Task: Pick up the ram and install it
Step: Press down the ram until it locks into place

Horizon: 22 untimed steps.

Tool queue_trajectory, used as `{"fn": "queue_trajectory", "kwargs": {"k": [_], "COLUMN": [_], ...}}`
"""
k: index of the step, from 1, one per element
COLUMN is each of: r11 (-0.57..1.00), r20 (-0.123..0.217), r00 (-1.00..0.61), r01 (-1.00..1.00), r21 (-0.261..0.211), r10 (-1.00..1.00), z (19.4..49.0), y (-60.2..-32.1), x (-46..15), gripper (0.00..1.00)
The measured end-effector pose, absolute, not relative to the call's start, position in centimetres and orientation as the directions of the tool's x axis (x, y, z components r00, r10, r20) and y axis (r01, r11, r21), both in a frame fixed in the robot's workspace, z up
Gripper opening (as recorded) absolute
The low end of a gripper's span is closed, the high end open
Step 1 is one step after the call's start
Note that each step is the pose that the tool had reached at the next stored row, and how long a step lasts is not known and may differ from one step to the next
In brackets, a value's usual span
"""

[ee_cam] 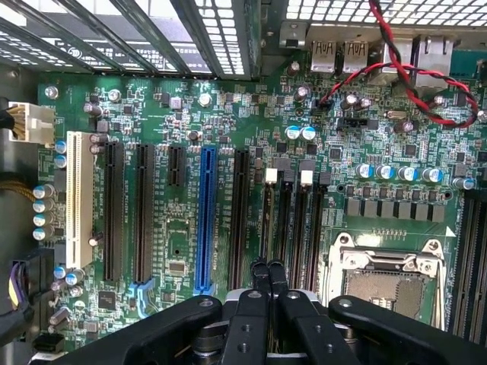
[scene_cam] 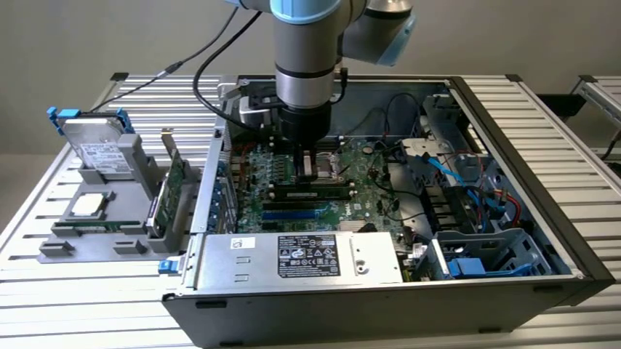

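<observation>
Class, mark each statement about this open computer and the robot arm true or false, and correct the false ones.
1. The robot's hand is inside the open computer case, above the motherboard. True.
2. The CPU socket is covered by a cooling fan. False: it is bare, with its metal frame in plain sight.
3. A hard drive stands in a grey holder outside the case, on the exterior view's left. True.
4. One of the long expansion slots on the motherboard is red. False: the coloured long slot is blue; there is also a white one, and the rest are black.
5. A red and black twisted cable runs over the board near the rear ports. True.
</observation>
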<state>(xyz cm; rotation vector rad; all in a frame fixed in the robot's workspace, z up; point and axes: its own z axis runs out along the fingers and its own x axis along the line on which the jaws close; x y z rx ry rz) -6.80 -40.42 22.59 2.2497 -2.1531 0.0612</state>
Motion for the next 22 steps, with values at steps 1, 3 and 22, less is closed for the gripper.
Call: {"fn": "queue_trajectory", "kwargs": {"k": [1, 3, 22], "r11": [-0.044, -0.044, -0.044], "r20": [0.048, 0.048, 0.047], "r00": [0.044, 0.044, 0.044], "r01": [-0.999, -0.999, -0.999], "r21": [-0.008, -0.008, 0.003], "r10": [-0.998, -0.998, -0.998], "z": [22.5, 22.5, 24.7], "y": [-40.4, -40.4, -40.4], "x": [-6.8, -6.8, -4.8], "gripper": [0.10, 0.10, 0.10]}}
